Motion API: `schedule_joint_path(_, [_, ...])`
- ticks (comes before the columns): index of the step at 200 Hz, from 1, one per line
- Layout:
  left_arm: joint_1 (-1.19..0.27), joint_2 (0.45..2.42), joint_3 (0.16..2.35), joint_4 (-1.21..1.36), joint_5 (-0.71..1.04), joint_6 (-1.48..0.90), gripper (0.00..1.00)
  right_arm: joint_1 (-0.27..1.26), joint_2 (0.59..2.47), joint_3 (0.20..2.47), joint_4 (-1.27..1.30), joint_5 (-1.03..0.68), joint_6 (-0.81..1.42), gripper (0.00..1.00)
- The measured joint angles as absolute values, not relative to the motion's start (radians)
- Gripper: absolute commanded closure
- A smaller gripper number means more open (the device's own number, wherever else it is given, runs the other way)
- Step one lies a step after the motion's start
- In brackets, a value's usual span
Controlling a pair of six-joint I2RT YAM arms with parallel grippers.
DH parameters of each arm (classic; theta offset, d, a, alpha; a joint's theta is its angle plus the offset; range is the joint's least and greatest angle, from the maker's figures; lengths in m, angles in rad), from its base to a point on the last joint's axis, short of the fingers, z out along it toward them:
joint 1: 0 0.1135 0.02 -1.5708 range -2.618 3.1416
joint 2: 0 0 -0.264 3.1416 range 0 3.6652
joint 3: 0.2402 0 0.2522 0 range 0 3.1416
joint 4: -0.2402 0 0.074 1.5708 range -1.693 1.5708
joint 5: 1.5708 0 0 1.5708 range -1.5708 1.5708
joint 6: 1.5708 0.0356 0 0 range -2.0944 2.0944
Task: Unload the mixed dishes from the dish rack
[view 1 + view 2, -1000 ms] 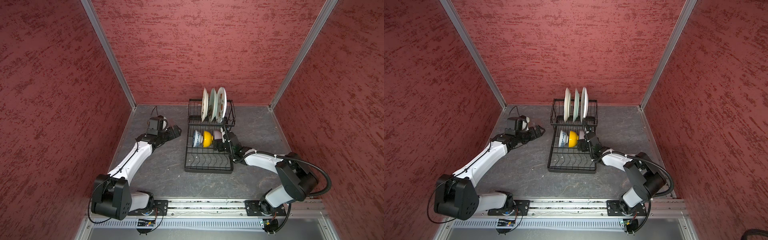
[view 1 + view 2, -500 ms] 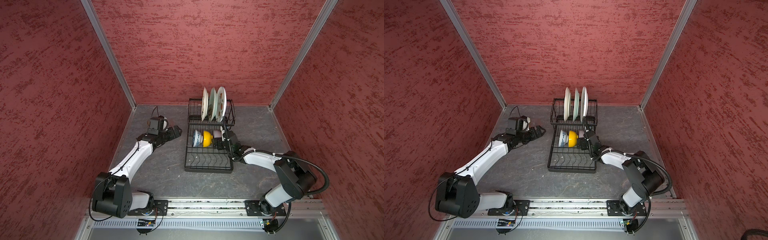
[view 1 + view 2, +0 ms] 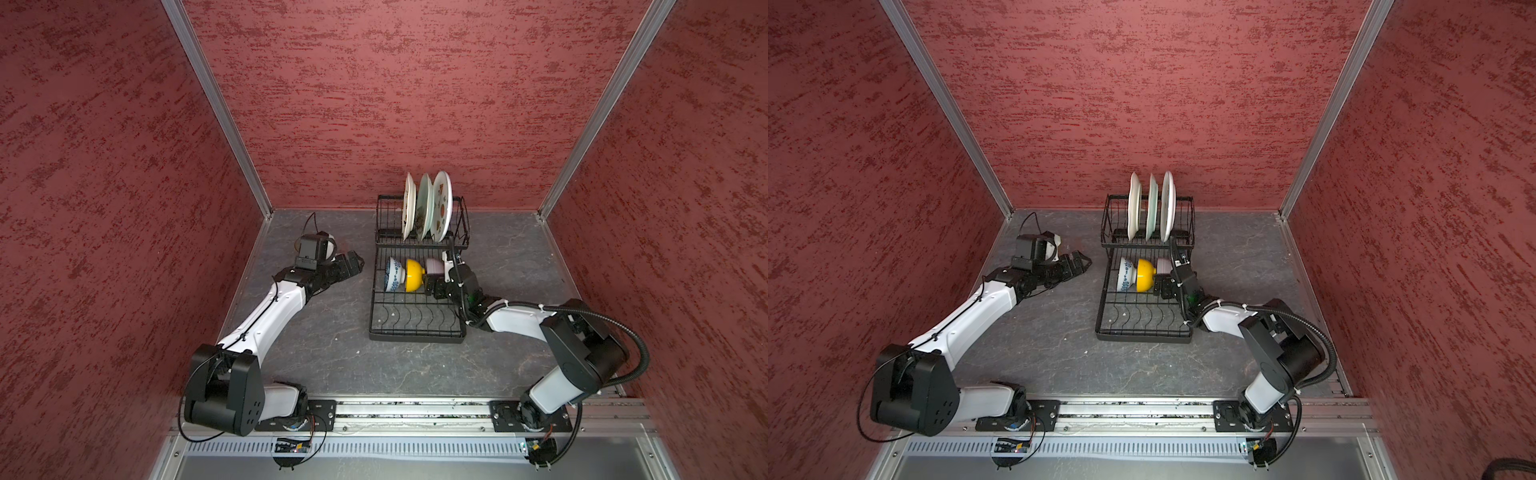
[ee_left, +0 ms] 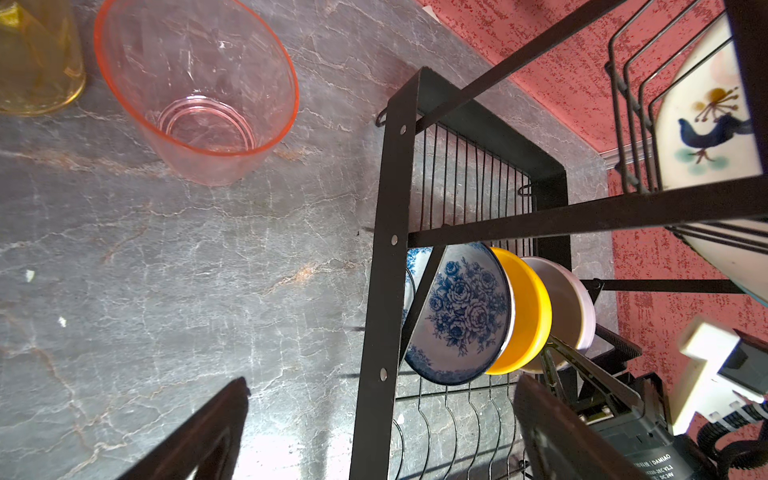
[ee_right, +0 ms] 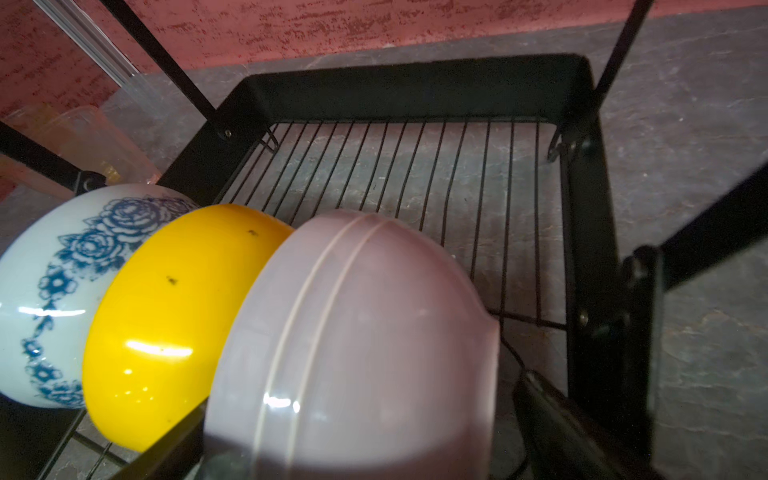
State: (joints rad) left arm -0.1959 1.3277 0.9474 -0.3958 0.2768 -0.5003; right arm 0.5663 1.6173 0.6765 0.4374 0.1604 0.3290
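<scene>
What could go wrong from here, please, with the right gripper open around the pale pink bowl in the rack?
1. The pale pink bowl leans against the yellow bowl; pulling it out may drag or tip that neighbour.
2. The right gripper straddles a smooth, rounded wall, so the bowl might slip on closing.
3. The rack's upper tier with the plates sits close above and behind; a steep lift could hit it.
</scene>
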Motion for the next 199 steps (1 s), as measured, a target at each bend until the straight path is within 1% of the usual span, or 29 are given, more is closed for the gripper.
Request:
schedule_joint_path(29, [-0.196,1.323,0.944,-0.397,0.280,-0.500,0.00,0.566,1.614,0.643,0.507,0.161,0.328,0.01])
schedule_joint_path(86, [-0.196,1.296,0.931,-0.403,0.280,-0.500,0.00,0.568,1.605,0.607,0.558,0.164,0.324,0.01])
schedule_joint_path(182, [-0.197,1.287,0.912,-0.404,0.280,-0.501,0.00,0.569,1.579,0.574,0.568,0.157,0.308,0.01])
schedule_joint_path(199, [-0.197,1.286,0.910,-0.403,0.280,-0.501,0.00,0.569,1.582,0.577,0.562,0.154,0.294,0.03])
